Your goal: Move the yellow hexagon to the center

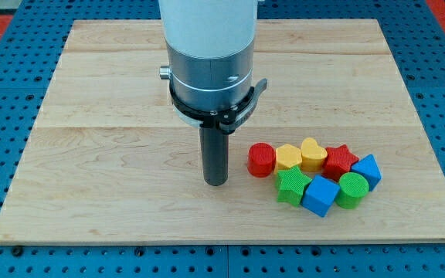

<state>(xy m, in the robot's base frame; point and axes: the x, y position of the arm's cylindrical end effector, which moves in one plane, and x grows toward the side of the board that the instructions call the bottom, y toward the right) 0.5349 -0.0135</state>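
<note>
The yellow hexagon point(287, 157) lies on the wooden board point(91, 139) in a tight cluster at the view's lower right. It touches a red cylinder point(261, 159) on its left and a yellow heart point(314, 153) on its right. A green star point(293, 185) sits just below it. My tip point(216, 182) rests on the board to the left of the cluster, about a block's width left of the red cylinder, apart from all blocks.
The same cluster holds a red star point(340, 161), a blue block point(366, 170) at the far right, a green cylinder point(352, 189) and a blue cube point(320, 195). The arm's wide grey body point(209, 62) hangs over the board's middle.
</note>
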